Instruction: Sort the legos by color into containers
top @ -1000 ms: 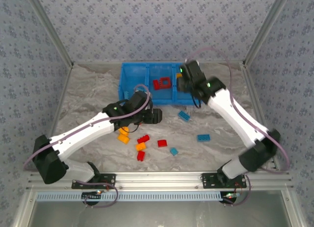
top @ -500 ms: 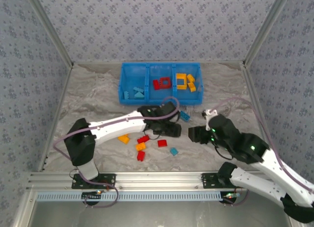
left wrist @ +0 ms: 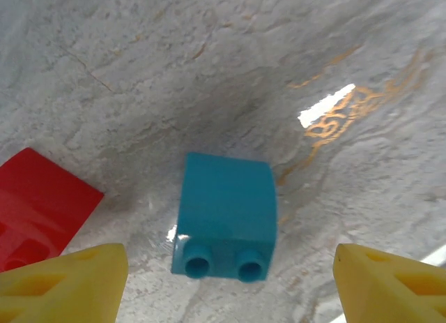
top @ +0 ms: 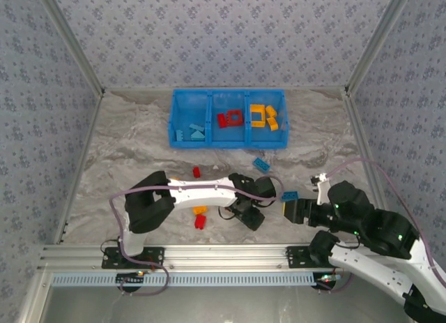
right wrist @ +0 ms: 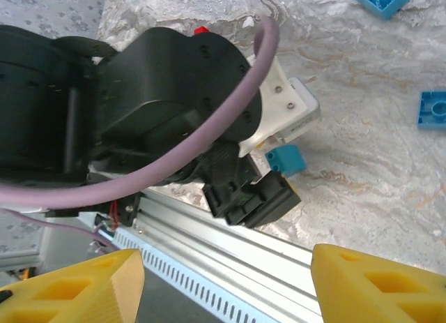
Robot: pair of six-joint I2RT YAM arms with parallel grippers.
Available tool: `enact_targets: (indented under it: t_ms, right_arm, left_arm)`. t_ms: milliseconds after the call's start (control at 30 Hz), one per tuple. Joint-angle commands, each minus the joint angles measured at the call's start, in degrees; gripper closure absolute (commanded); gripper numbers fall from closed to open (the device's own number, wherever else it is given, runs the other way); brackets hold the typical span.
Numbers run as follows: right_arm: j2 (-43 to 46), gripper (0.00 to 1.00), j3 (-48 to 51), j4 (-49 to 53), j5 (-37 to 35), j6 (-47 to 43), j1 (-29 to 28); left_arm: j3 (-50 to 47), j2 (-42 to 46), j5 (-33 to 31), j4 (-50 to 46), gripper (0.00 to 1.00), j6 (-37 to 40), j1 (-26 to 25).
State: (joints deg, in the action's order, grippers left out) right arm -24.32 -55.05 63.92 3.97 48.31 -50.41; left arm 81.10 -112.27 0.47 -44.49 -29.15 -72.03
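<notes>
Light-blue lego (left wrist: pixel 226 222) centred just ahead of the wide-spread, empty left hand (left wrist: pixel 226 284).

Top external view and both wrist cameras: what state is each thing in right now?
left gripper, open, empty, fingers either side of the teal brick
right gripper, open, empty
teal brick, lying on the table on its side, not gripped
blue bin, upright, three compartments partly filled: light blue, red, yellow-orange

Bright, even light; a glare patch on the table (left wrist: pixel 139 58), soft shadow around the blue brick (left wrist: pixel 226 215)
</notes>
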Motion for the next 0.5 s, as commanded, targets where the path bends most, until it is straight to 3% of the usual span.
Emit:
enact_targets:
  t_ms: [0,167,467]
  right_arm:
    - [1.59,0.33,-1.57,4.85,1.14,3.58,-0.30]
    - [1.77,0.33,-0.70,4.41,0.75,3.96,-0.35]
    - [1.73,0.34,1.32,3.23,0.75,4.17,-0.34]
  left_arm:
    - [2.16,-1.39,-1.88,-1.91,0.22,2.93,-0.39]
    - [2.48,-2.77,-2.06,-0.32,0.31,3.56,-0.39]
    - [2.16,-3.21,-2.95,2.88,0.59,3.93,-0.32]
